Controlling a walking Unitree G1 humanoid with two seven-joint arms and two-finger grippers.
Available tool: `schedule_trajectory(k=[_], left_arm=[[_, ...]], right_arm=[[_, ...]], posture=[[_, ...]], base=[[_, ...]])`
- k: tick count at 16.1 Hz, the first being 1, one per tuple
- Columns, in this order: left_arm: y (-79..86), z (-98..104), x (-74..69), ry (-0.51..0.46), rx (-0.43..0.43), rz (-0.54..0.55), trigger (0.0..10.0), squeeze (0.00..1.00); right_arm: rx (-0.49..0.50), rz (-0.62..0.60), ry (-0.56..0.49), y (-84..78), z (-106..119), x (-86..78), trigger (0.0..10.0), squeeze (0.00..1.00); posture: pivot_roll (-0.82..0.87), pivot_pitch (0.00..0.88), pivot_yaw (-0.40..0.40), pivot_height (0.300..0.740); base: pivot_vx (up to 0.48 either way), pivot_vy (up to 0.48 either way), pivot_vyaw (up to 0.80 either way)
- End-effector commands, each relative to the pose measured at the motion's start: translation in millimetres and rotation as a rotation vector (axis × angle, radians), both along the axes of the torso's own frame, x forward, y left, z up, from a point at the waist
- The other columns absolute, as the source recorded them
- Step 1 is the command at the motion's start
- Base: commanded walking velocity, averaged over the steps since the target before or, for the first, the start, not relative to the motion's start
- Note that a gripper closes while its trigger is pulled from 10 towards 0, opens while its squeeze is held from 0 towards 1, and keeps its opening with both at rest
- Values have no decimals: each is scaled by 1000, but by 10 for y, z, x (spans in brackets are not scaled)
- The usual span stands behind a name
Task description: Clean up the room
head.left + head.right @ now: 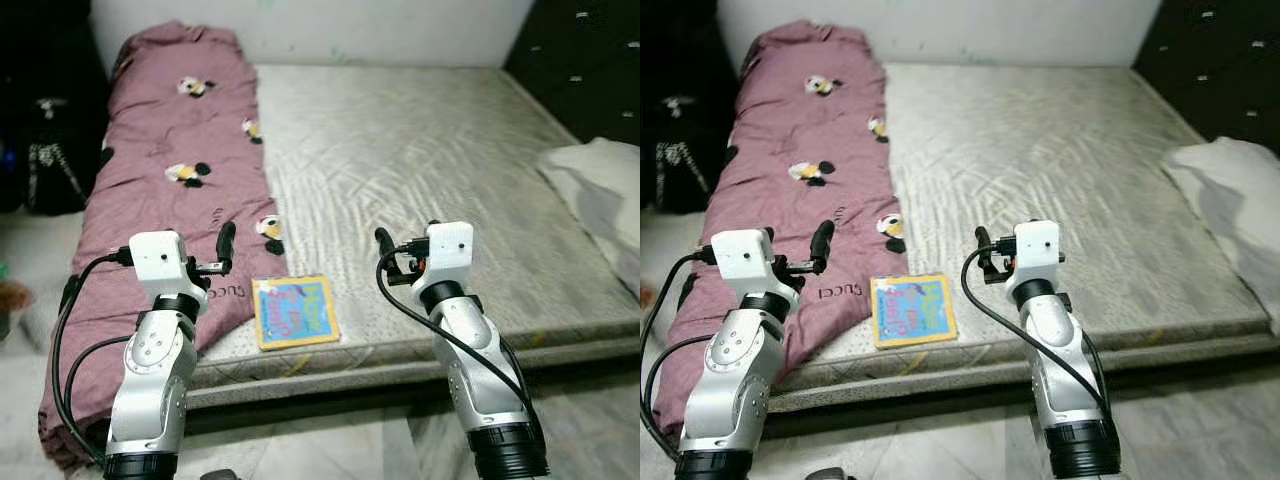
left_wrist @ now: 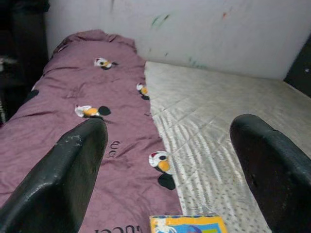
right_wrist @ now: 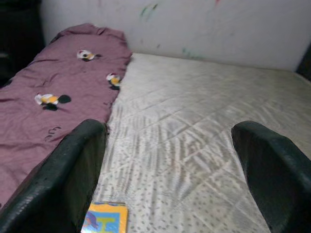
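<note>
Colourful square book (image 1: 295, 311) on mattress (image 1: 420, 170)

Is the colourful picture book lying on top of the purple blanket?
No. The picture book lies on the bare mattress near its front edge, just beside the purple blanket, between the two raised grippers.

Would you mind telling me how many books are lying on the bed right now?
1. A colourful book lies flat near the front edge of the mattress, beside the purple blanket. Others could be hidden under the blanket.
</note>
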State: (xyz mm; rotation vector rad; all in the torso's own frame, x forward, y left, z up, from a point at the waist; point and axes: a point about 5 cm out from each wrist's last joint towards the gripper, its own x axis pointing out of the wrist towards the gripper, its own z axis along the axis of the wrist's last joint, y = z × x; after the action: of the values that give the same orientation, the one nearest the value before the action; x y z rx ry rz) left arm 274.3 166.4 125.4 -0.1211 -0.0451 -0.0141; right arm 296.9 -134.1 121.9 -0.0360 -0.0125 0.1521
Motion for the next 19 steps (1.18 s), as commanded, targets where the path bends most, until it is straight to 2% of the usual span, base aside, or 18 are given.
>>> schedule_trajectory(k=[1, 6, 11, 13, 15, 19], left_arm=[[-11, 35, -6, -15, -2, -7, 10000, 0], [-21, 27, 37, -2, 1, -5, 10000, 0], [96, 83, 73, -8, 26, 45, 10000, 0], [153, 110, 45, 0, 18, 75, 10000, 0], [158, 50, -14, 23, 25, 72, 10000, 0], [75, -16, -41, 61, 25, 41, 10000, 0]], right_arm=[[-6, -5, -7, -31, 18, 1, 10000, 0], [-6, -9, -10, -26, 16, 34, 10000, 0], [1, -14, -19, -13, 35, 71, 10000, 0], [3, -31, -17, -49, 53, 83, 10000, 0], [8, -52, -11, -91, 35, 33, 10000, 0], [-8, -52, 27, -113, -50, -111, 10000, 0]], posture=[[-18, 21, -68, 740], [-13, 16, -68, 740], [5, 24, -62, 740], [15, 51, -53, 740], [-5, 74, -50, 740], [-28, 120, -50, 740]], base=[[311, 0, 0], [231, 0, 0], [0, 0, 0], [0, 0, -800], [0, 197, -675], [0, 480, 0]])
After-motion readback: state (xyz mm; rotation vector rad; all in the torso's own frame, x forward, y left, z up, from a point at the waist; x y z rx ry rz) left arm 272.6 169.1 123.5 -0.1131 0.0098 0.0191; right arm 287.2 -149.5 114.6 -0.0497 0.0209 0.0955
